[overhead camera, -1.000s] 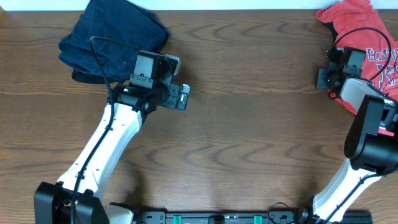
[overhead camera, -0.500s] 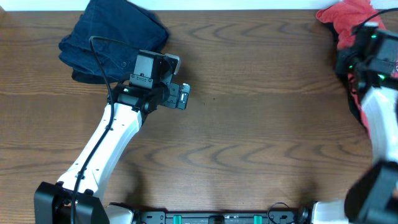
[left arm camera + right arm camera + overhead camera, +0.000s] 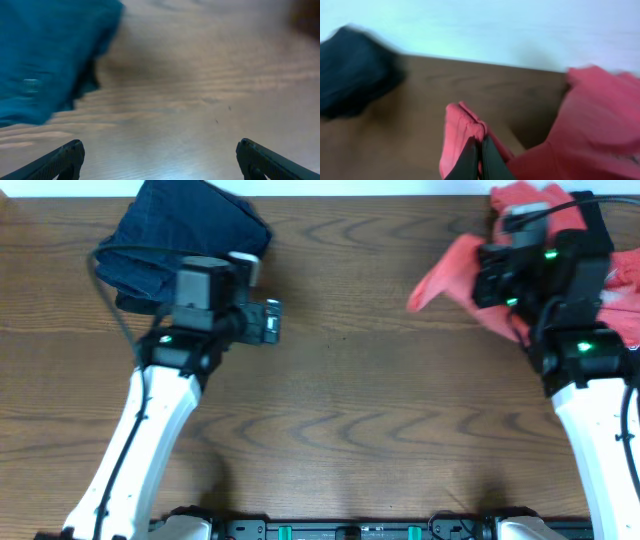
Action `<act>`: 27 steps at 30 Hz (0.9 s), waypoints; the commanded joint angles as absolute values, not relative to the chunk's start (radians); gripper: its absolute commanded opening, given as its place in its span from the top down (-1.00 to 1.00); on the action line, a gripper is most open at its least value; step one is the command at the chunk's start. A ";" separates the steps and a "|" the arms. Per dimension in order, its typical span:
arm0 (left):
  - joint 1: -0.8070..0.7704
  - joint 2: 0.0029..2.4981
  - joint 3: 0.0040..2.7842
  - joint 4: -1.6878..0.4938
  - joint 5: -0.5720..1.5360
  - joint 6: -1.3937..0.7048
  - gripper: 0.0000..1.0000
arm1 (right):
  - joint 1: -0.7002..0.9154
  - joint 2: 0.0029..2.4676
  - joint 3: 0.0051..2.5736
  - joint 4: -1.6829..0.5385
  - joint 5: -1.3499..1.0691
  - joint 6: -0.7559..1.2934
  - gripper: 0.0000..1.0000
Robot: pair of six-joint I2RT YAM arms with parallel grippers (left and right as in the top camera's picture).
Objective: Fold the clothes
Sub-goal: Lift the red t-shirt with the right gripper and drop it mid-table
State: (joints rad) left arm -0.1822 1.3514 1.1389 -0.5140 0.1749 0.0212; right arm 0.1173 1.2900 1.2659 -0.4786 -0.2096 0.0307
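**Coral-red T-shirt pinched at the table's far right**

A fold of the coral-red T-shirt [image 3: 462, 130] is seen clamped between the closed fingers [image 3: 470, 159] of the right gripper [image 3: 480, 147], with no gap visible between them in the right wrist view. The rest of the shirt is bunched in a heap at the far right corner of the wooden table [image 3: 380, 400]. From the heap, a red flap is stretched leftward toward the middle of the table, as shown from overhead. Any lettering on the shirt cannot be made out through the blur.

The left gripper [image 3: 160, 146] is held over bare wood with its fingertips spread wide apart and nothing between them. A dark denim garment [image 3: 185, 230] is shown crumpled at the far left of the table, just beyond the left gripper and not touched by it. The two garments are kept well apart, with open tabletop between them. A pale wall [image 3: 495, 25] is visible behind the table's far edge.
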 commanded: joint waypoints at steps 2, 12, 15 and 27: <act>-0.102 1.296 1.153 -0.539 0.163 -0.006 -0.96 | 0.293 1.264 1.400 -0.579 -0.247 0.066 0.98; -0.016 1.232 1.153 -0.612 0.163 -0.006 -0.96 | 0.605 1.264 1.821 -1.055 -0.237 0.020 0.98; -0.016 1.224 1.153 -0.612 0.163 -0.006 -0.96 | 0.673 1.264 1.959 -1.182 -0.237 -0.018 0.98; -0.016 1.204 1.153 -0.617 0.163 -0.006 -0.96 | 0.692 1.277 2.232 -1.391 0.099 -0.072 0.98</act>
State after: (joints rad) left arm -0.0204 1.2209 1.1397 -0.6109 0.1722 -0.0006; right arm 0.7212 1.2499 2.2303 -1.3907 -0.0486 -0.0521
